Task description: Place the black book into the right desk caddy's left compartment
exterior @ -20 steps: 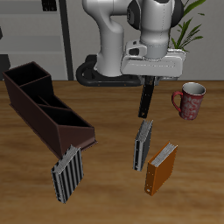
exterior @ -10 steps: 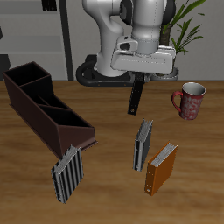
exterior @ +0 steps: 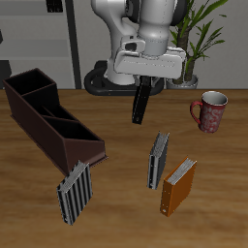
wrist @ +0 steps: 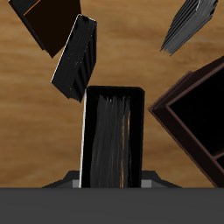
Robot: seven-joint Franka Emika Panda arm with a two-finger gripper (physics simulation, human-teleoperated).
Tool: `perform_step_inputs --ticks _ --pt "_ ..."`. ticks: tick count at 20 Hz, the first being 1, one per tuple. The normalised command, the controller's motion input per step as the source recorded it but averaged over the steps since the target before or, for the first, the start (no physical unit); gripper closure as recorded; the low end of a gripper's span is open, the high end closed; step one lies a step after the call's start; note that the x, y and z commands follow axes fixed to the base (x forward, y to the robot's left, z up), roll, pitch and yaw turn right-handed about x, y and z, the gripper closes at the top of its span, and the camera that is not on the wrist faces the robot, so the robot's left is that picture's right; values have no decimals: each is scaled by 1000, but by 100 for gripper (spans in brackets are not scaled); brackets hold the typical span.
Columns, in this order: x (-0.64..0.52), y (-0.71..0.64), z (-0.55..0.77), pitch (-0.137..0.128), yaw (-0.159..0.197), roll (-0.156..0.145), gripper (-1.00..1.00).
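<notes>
Black book (exterior: 140, 101) is hanging tilted above the table at upper centre of the exterior frame, pinched at its top by the gripper (exterior: 146, 77). Below it, two grey striped books (exterior: 158, 159) and an orange-brown book (exterior: 178, 185) are standing. The right desk caddy (exterior: 46, 118) is sitting at left, empty.

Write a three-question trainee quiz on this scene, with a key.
1. True or false: the black book lies flat on the table.
2. What stands nearest the orange-brown book? A) mug B) grey striped book C) right desk caddy
3. Fill in: the gripper is shut on the ____.

Key: 1 false, it hangs tilted above the table; 2 B; 3 black book.
</notes>
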Motion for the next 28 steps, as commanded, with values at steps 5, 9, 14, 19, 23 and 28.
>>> perform_step_inputs --ticks 5,9,14,19,23,28 --pt "-85 -278 79 -27 72 -54 100" --pt "-31 -244 156 -29 -22 -44 100" --pt "-60 -366 283 -39 -127 -78 100" --pt "5 -182 236 -33 -110 -49 100" --pt "-4 36 49 -14 -45 -3 100" --pt "39 169 -117 10 118 41 100"
